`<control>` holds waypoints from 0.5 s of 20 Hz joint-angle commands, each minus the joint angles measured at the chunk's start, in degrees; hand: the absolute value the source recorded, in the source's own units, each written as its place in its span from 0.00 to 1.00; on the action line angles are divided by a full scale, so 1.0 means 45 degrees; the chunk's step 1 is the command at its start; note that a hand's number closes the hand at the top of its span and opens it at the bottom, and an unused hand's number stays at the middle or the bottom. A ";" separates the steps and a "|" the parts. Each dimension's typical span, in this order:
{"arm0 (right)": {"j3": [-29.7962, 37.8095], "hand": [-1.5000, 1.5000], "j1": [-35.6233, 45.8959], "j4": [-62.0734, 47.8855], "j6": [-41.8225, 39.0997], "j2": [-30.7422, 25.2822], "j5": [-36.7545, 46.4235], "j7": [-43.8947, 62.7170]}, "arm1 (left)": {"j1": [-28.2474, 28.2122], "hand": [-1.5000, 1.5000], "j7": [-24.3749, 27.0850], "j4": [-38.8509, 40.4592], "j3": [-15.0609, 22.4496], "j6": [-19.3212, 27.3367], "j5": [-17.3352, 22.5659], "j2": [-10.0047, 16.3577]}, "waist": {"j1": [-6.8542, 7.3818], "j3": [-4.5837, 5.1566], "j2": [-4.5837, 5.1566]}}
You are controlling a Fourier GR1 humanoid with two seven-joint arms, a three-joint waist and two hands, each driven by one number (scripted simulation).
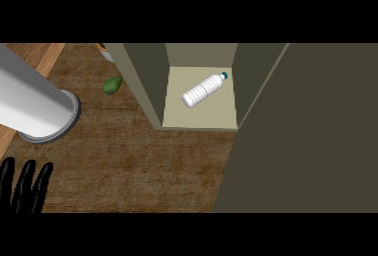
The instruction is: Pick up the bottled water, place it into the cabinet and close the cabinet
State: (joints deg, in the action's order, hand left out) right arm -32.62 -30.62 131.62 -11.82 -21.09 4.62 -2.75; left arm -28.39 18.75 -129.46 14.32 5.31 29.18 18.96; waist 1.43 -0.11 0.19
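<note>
One ribbed white plastic bottled water [204,90], dark-capped, lies on its side on the pale floor inside the open olive cabinet [148,75]. You see the left hand [24,185] at 8 o'clock over the brown grained table [148,160], fingers straight and relaxed. The bottle is well apart, at its 2 o'clock.

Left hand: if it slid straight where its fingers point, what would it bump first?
Probably the rimmed end of the grey cylinder, right ahead of the left hand; depth is unclear, so it might miss.
</note>
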 commanded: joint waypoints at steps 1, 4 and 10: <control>-0.3082 1.00 0.0283 0.0377 0.0196 0.1312 0.0917 0.0685 | -0.0920 0.00 0.0702 0.0161 -0.1010 -0.1033 0.0993 0.0253 | 0.0006 0.0070 -0.0125; -0.2944 1.00 0.1265 0.0427 0.0160 0.1774 0.0917 0.1674 | -0.1293 0.00 0.0504 -0.0288 -0.2110 -0.1623 0.1884 0.0853 | 0.0206 0.0079 -0.0086; -0.2371 1.00 0.2057 0.0161 0.0087 0.2736 -0.0402 0.2766 | -0.2405 0.00 0.0426 -0.0820 -0.2558 -0.2351 0.2474 0.1252 | 0.0463 0.0060 -0.0024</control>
State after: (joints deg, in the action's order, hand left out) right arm -32.11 -24.79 132.67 -13.09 -17.71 5.74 6.24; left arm -36.79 21.48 -131.57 5.78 -3.25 37.40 22.78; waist 2.96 -0.08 0.27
